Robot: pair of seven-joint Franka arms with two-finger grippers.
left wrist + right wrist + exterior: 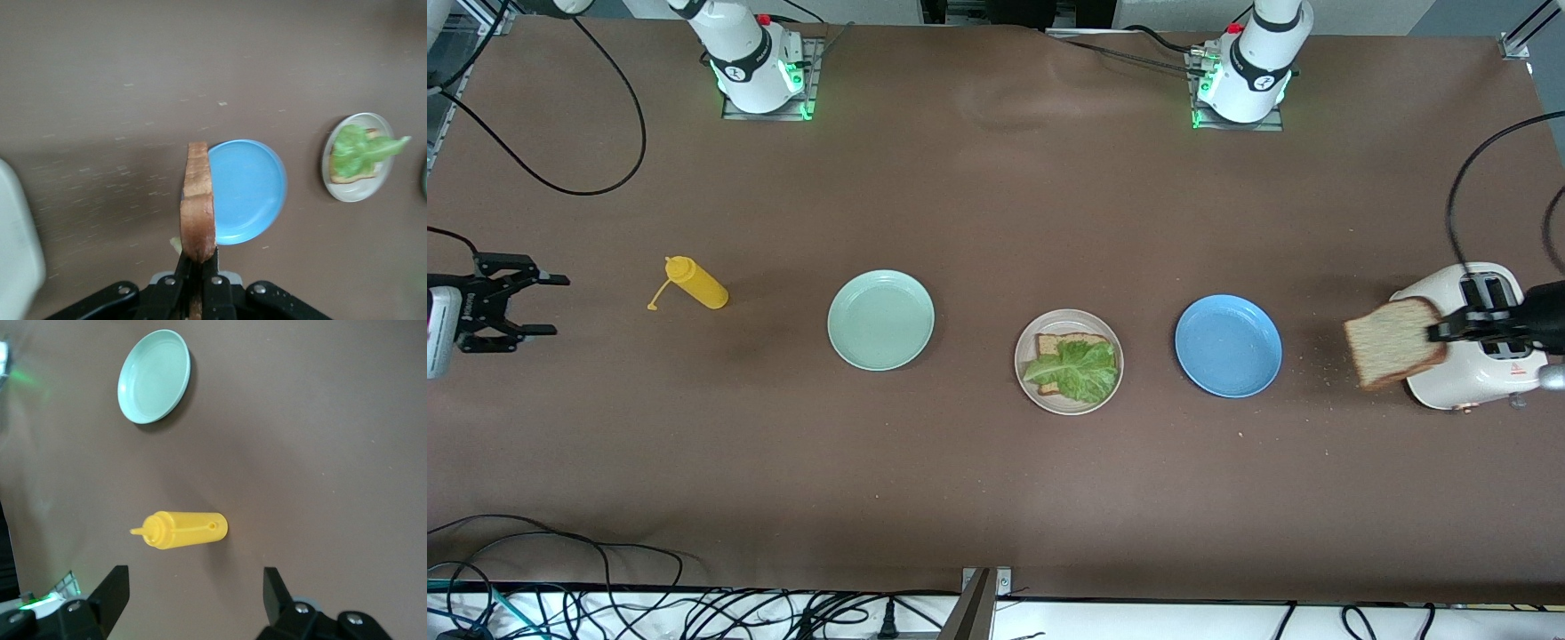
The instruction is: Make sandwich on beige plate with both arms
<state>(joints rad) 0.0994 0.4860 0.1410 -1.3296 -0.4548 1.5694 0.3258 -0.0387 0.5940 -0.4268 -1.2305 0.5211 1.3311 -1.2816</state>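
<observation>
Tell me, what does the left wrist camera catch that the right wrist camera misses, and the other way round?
Only the left wrist view shows the left gripper shut on a bread slice, held edge-on beside the blue plate, plus the beige plate with bread and lettuce on it.

Only the right wrist view shows the open right gripper above a yellow squeeze bottle lying on its side, and the whole mint-green plate.

Both share only the brown table and the mint-green plate, just its edge in the left view.
</observation>
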